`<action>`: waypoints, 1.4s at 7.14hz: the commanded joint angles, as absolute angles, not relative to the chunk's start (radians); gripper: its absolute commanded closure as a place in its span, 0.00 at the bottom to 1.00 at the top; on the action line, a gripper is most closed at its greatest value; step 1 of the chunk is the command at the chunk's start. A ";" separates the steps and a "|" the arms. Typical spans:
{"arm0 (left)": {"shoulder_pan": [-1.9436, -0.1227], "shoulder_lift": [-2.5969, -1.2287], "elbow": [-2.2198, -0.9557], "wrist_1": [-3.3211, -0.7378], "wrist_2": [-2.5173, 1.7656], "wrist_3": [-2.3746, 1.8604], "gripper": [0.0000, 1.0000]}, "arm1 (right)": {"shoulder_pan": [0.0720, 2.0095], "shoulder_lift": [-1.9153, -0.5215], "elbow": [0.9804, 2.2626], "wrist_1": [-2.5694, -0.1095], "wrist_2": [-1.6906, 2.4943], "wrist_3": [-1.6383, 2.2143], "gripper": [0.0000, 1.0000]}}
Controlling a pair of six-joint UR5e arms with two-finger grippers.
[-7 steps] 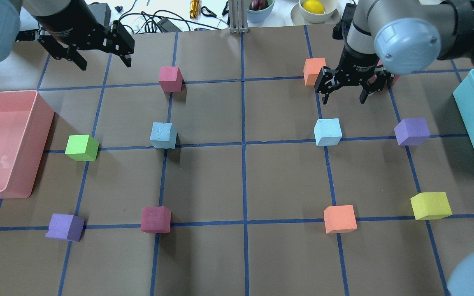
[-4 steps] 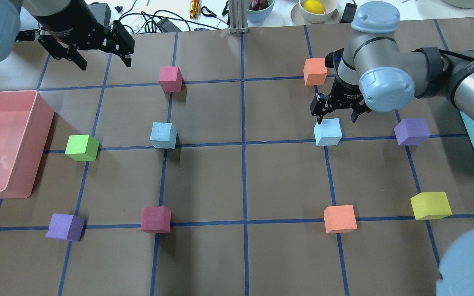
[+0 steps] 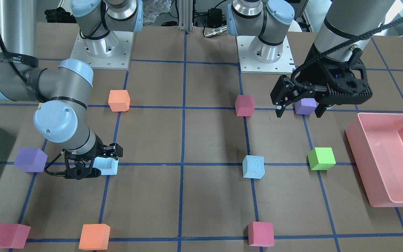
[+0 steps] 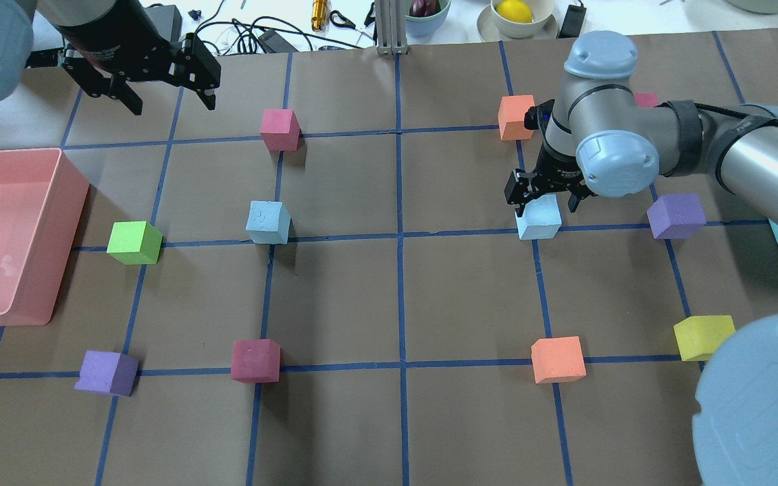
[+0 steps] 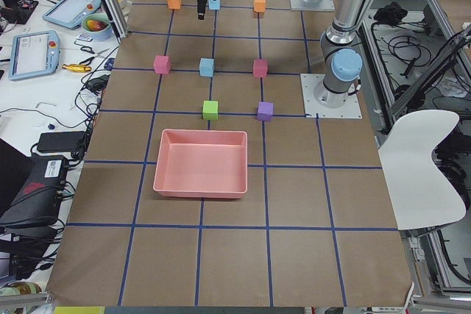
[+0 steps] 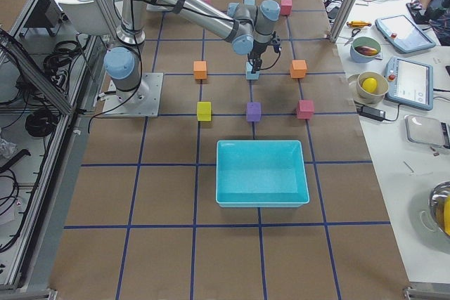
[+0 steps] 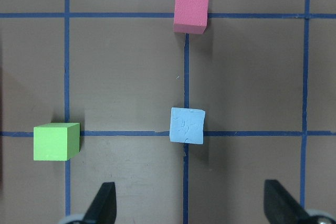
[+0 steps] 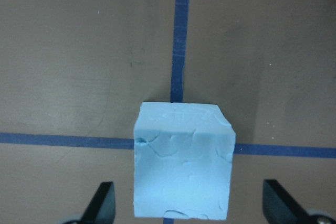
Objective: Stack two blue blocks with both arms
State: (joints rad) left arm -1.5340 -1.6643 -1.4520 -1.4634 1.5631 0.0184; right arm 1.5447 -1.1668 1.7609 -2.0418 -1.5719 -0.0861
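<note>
Right gripper (image 4: 546,204): spread wide and lowered, with one finger on either side of the first blue block. In the right wrist view a gap shows between each finger and the cube's sides, so it pinches nothing.
First blue block (image 4: 537,219): a pale sky-blue foam cube. Its faces are crazed with fine cracks, and there is a small nick on one top edge. It sits flat on the desk at a crossing of blue tape lines, in the robot's right half.
Left gripper (image 4: 173,104): spread and holding nothing, held up off the desk over its far left part.
Second blue block (image 4: 268,222): the same pale blue, with a top face scuffed by small dents. It is turned slightly against the grid and rests on a tape crossing in the left half, well apart from the first.
Neighbours on the right: an orange cube (image 4: 516,116) beyond the gripper and a purple cube (image 4: 676,216) further to the right.
Neighbours on the left: a green cube (image 4: 134,242) and a pink cube (image 4: 279,129) near the second block.
Desk (image 4: 335,297): brown paper gridded with blue tape.
</note>
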 commanded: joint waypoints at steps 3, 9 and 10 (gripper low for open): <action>-1.534 -1.663 -1.454 -1.463 1.563 0.018 0.00 | 1.545 -1.141 1.767 -2.059 -1.569 -0.087 0.12; -1.491 -1.707 -1.524 -1.450 1.563 0.068 0.00 | 1.587 -1.163 1.570 -1.943 -1.543 0.021 1.00; -1.496 -1.724 -1.607 -1.339 1.562 0.077 0.00 | 1.627 -1.116 1.428 -1.855 -1.510 0.059 1.00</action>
